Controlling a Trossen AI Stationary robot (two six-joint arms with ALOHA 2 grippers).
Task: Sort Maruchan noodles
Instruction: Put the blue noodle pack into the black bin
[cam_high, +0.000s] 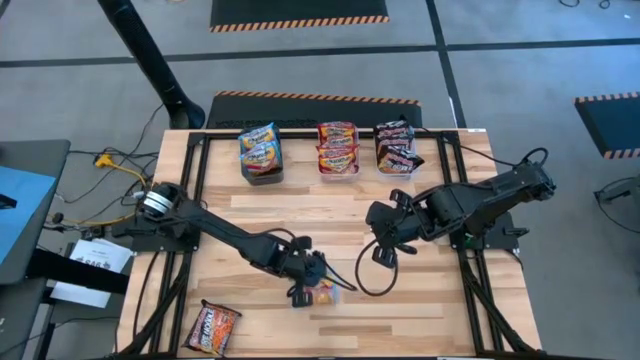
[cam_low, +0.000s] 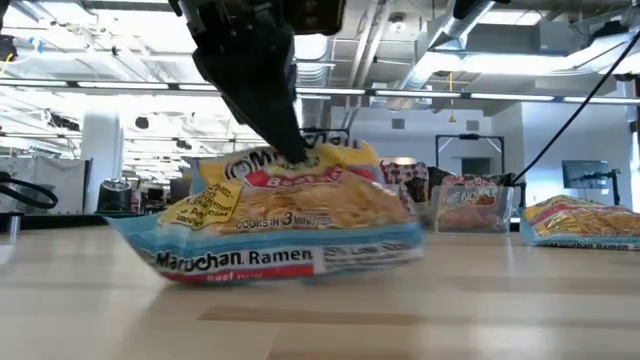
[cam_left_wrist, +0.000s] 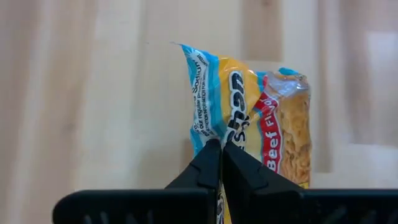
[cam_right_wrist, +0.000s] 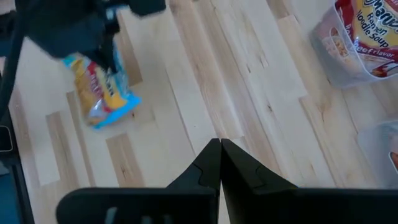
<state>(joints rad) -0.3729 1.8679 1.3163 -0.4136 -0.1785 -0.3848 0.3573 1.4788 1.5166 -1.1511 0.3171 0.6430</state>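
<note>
Left pincer (cam_left_wrist: 220, 148) pinched only the blue packet's (cam_left_wrist: 249, 112) wrapper edge — it could slip free; right pincer (cam_right_wrist: 219, 146) hung closed, empty.

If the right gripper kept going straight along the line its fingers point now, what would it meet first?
Probably bare wood: the right gripper, shut and empty, points at the light wooden tabletop. The light blue and yellow plastic ramen packet pinched by the left gripper lies off to one side of that line, though depth is unclear.

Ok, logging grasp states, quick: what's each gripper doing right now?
Left gripper: closed on the blue/yellow noodle packet.
Right gripper: closed, holding nothing, above bare table.
</note>
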